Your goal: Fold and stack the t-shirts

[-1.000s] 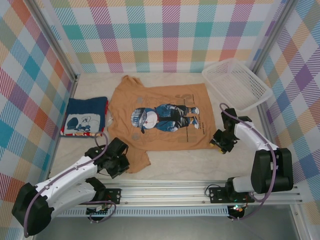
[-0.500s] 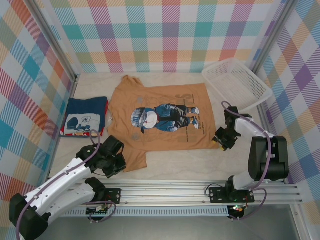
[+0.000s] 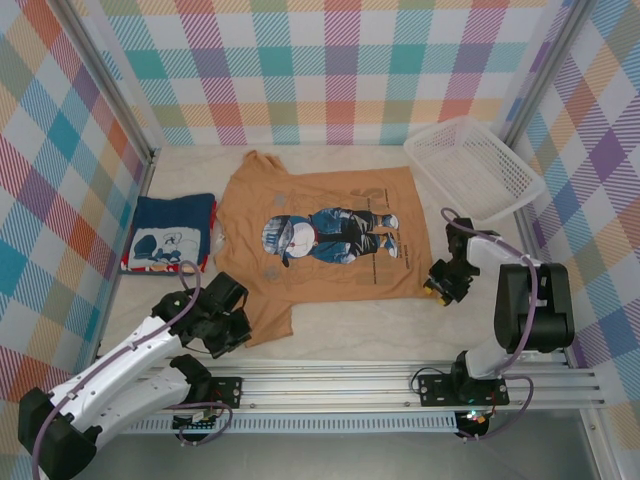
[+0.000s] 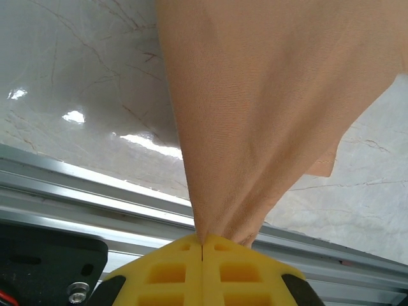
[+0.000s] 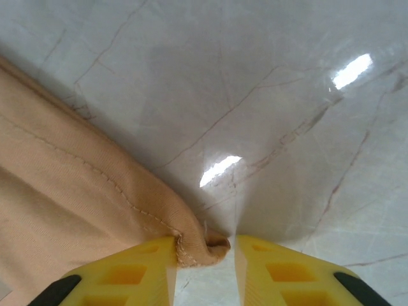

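Tan-orange t-shirt (image 3: 320,235) with blue-and-white cartoon print, spread flat and print-up on the table (image 3: 390,328), beside the folded navy t-shirt (image 3: 172,232) at left. Long axis across the table: neck toward the navy one, hem toward the right. From the left wrist: left gripper (image 4: 203,242) pinched tight on the near sleeve, cloth fanning out. From the right wrist: right gripper (image 5: 204,247) narrowly parted around the near hem corner, not clamped.

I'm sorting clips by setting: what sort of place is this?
Likely a robot lab cell, not a home: plaid panel walls box in a marble-look table, and a metal rail runs along its near edge.
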`<state>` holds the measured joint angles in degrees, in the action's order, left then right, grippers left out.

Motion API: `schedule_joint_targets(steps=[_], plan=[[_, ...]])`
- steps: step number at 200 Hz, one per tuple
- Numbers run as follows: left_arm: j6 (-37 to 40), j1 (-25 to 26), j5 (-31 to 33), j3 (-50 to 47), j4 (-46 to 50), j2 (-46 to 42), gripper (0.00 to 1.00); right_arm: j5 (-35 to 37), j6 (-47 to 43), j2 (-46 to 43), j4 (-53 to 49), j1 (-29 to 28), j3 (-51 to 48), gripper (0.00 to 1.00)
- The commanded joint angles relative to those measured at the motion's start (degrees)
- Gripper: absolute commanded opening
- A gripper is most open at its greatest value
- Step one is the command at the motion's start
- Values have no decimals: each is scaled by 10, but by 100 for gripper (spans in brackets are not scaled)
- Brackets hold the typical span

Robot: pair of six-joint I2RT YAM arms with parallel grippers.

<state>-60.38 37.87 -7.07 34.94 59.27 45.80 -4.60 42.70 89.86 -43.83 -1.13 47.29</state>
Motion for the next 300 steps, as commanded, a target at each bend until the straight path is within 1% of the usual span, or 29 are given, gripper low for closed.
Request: schedule_joint_targets(steps=[1, 10, 15, 16, 26, 45, 59, 78, 92, 111, 133, 165, 181, 193, 209, 226, 255, 272, 300], plan=[[5, 9, -13, -18, 38, -14, 0, -7, 17, 6, 14, 3, -7, 23], [2, 9, -13, -25, 37, -20, 0, -8, 19, 9, 20, 3, -10, 17], [1, 9, -14, -28, 36, -23, 0, -6, 20, 12, 21, 3, -11, 11], [0, 9, -14, -29, 36, -23, 0, -5, 21, 13, 21, 3, -11, 9], [-3, 9, -15, -34, 38, -29, 0, -4, 21, 12, 23, 3, -12, 0], [-4, 10, -19, -36, 50, -38, 0, 7, 13, -14, 10, 0, -4, 0], [-8, 14, -15, -25, 70, -50, 0, 24, 2, -46, -17, -4, 5, 0], [-9, 21, 18, 13, 103, -69, 0, 41, -9, -85, -70, -9, 12, 0], [-6, 23, 36, 44, 96, -70, 0, 46, -9, -109, -104, -17, 13, 0], [-1, 23, 41, 77, 42, -36, 0, 44, -2, -137, -124, -28, 10, 0], [16, 25, 67, 147, 0, 40, 0, 50, -2, -149, -135, -33, 21, 0], [32, 19, 98, 260, -15, 163, 0, 64, -12, -123, -143, -32, 75, 0], [40, -3, 100, 301, -3, 213, 0, 67, -15, -96, -149, -33, 114, 0], [60, -25, 108, 325, 3, 247, 0, 67, -20, -70, -151, -32, 145, 0], [85, -62, 82, 339, -21, 281, 0, 65, -29, -33, -153, -33, 185, 0], [106, -84, 66, 363, -46, 316, 0, 59, -32, 4, -161, -32, 227, 0], [136, -101, 76, 424, -44, 373, 0, 64, -34, 48, -171, -31, 281, 0], [147, -121, 83, 444, -41, 394, 0, 65, -35, 73, -172, -32, 303, 0], [163, -153, 75, 465, -57, 420, 0, 64, -32, 106, -171, -32, 337, 0]])
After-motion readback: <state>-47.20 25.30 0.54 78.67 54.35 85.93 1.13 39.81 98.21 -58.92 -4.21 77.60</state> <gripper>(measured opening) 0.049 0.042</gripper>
